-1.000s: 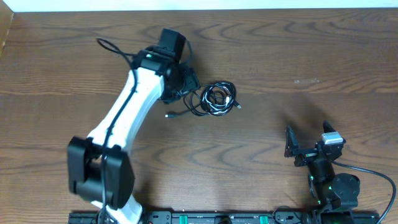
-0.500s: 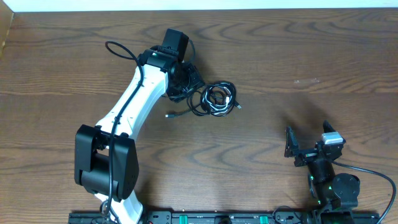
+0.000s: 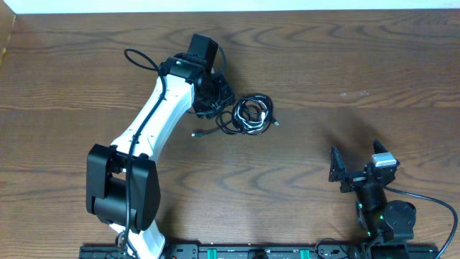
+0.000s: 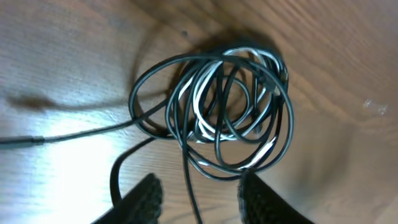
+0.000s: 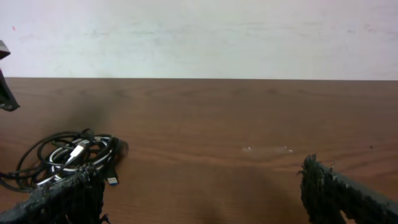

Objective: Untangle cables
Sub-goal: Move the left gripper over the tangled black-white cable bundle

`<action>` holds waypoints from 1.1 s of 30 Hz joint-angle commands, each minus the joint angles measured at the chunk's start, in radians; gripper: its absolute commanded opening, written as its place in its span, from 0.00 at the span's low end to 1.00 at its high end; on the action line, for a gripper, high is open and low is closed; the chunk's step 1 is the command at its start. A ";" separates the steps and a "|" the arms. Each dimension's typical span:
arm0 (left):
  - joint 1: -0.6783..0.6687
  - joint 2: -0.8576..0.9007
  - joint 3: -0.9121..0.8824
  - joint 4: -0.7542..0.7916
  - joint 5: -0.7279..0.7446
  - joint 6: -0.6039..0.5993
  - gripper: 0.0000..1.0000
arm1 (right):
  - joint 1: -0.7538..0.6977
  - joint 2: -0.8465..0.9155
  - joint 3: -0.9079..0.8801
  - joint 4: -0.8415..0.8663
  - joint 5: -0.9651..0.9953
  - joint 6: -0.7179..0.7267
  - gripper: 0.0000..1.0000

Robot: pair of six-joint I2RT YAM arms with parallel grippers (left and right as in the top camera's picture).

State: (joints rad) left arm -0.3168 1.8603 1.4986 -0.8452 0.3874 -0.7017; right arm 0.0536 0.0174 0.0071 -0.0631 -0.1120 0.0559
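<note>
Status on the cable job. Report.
Left gripper open beside the cables, nothing between its jaws. Right gripper open, parked far from them. Cables one knotted coil, not yet untangled. Nothing in the way.

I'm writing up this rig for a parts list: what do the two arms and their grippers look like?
Left arm: white links, black joints, a black lead along it, a green light near the wrist. Right arm: black, with a pale block by its gripper. Left gripper and right gripper: black fingers, rough pads.
</note>
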 commanded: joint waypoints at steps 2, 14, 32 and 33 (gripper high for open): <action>0.039 0.009 0.010 -0.017 0.010 0.222 0.57 | -0.007 -0.004 -0.002 -0.005 0.004 -0.001 0.99; 0.165 0.008 0.011 0.017 0.106 0.526 0.65 | -0.007 -0.004 -0.002 -0.005 0.004 0.000 0.99; 0.170 0.008 0.011 -0.105 0.246 0.032 0.67 | -0.007 -0.004 -0.002 -0.005 0.004 0.079 0.99; 0.170 0.008 0.011 -0.107 0.246 0.011 0.73 | -0.007 -0.004 -0.002 -0.005 0.004 0.079 0.99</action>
State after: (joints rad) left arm -0.1497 1.8603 1.4986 -0.9421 0.6197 -0.5789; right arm 0.0536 0.0174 0.0071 -0.0635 -0.1120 0.1184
